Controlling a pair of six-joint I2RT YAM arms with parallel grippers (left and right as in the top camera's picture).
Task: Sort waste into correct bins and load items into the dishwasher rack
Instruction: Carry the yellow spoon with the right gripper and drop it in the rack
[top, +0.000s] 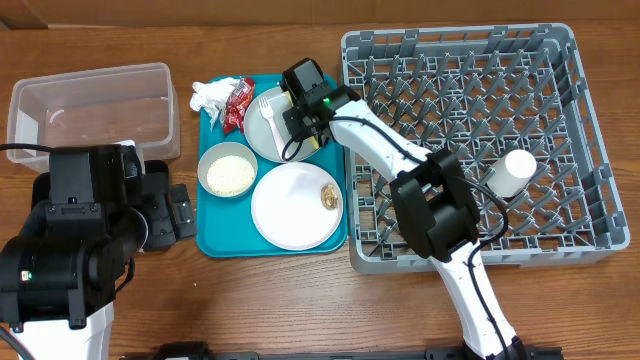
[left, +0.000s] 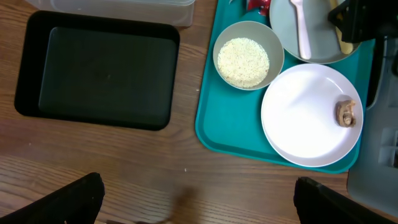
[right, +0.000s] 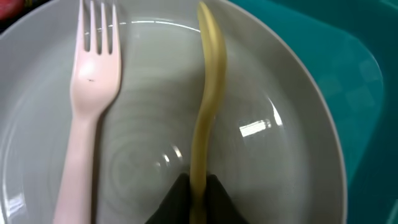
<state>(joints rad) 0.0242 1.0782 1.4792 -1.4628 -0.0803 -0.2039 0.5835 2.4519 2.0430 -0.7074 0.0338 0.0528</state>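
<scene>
The yellow spoon (right: 208, 93) is lying on the pale grey-blue plate (right: 280, 155), running from the top centre of the right wrist frame down to the bottom edge. There the right gripper (right: 198, 198) is pinching its lower end between jaws drawn tight together. The white fork (right: 87, 93) is resting just left of the spoon on the same plate. The left gripper (left: 199, 193) is hovering over the bench (left: 124, 168), jaws spread wide and holding nothing.

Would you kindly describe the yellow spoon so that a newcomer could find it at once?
Find the teal tray left of the grey dishwasher rack; at its top right sits a grey-blue plate. On it, the yellow spoon lies beside a pale fork, pinched by the right hand.
</scene>
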